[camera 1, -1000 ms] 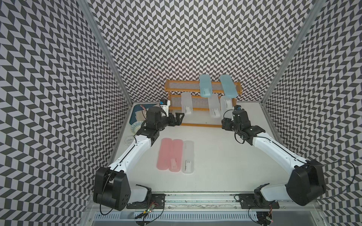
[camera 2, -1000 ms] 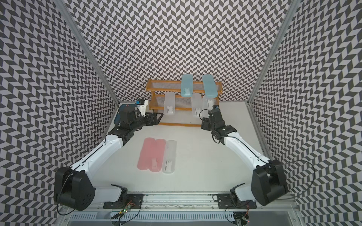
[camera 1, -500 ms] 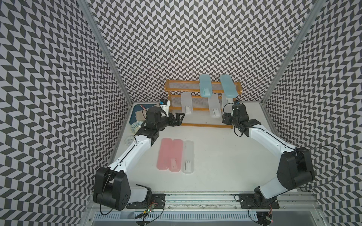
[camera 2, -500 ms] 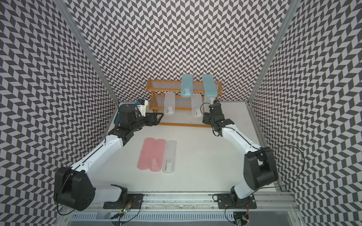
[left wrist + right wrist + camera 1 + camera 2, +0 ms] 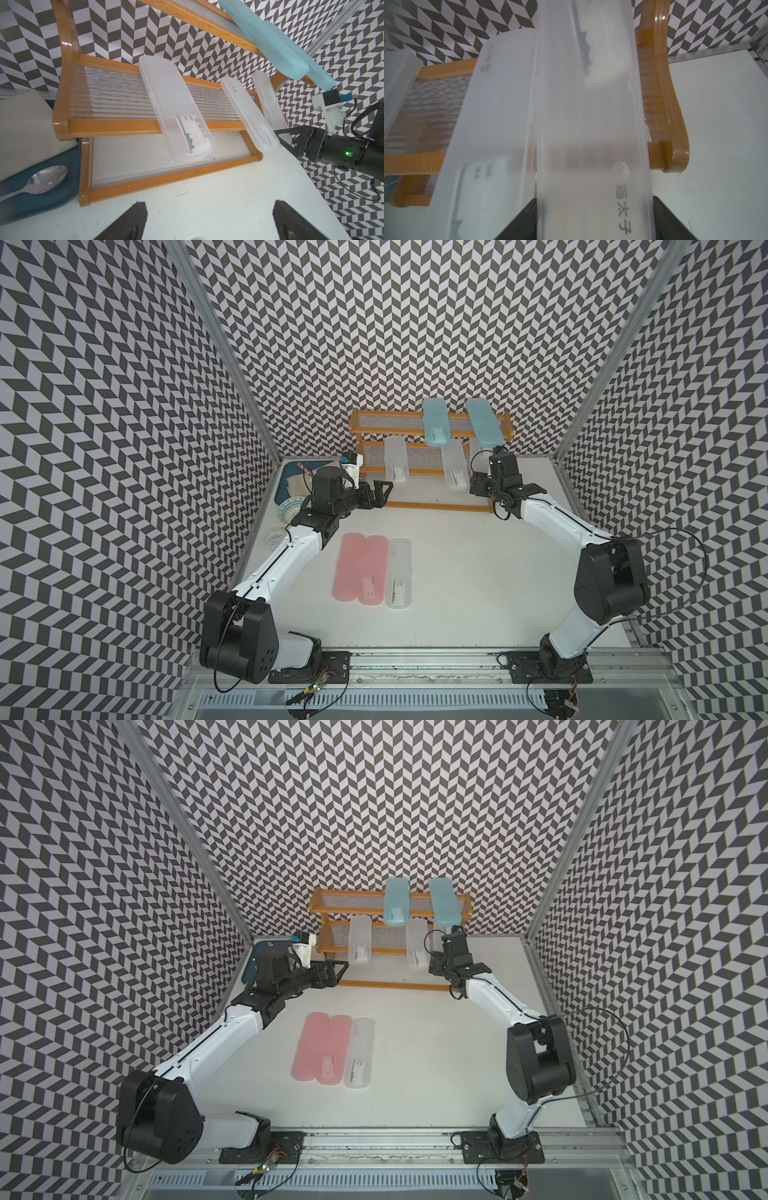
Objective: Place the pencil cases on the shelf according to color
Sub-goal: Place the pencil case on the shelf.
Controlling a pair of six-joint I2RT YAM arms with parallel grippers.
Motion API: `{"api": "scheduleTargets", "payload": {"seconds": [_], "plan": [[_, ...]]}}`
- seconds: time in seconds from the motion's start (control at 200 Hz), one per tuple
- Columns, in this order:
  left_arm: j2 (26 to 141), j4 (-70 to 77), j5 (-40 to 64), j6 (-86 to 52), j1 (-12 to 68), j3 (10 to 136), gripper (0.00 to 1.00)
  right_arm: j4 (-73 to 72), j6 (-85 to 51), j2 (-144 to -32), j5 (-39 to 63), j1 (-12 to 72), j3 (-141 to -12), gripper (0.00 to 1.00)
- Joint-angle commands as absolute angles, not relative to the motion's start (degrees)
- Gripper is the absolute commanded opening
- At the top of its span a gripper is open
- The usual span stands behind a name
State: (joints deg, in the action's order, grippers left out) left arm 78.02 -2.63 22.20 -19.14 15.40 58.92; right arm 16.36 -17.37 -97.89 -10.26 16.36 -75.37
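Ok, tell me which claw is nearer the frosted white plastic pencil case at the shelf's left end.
Left. The left claw hangs open just in front of that case; the right claw is at the shelf's other end, shut on another frosted white case.

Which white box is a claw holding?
The white case at the shelf's right end, middle tier, in the right claw. Two other white cases rest there free; the fourth lies on the table.
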Motion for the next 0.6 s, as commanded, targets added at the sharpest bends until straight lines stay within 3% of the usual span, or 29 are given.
{"api": "scheduleTargets", "payload": {"seconds": [0.0,0.33,0.591], "plan": [[78.45,-1.97,23.24,-19.08,15.55,59.02,1.0,14.42,-17.73,-99.81,-10.24,16.26,-77.95,0.78],[78.83,-2.03,23.73,-19.2,15.72,59.14,1.0,17.75,-19.53,-99.9,-10.29,16.27,-78.86,0.96],[78.1,-4.24,22.27,-17.77,15.71,60.31,1.0,19.3,-21.06,-93.43,-8.87,16.26,-75.98,1.0]]}}
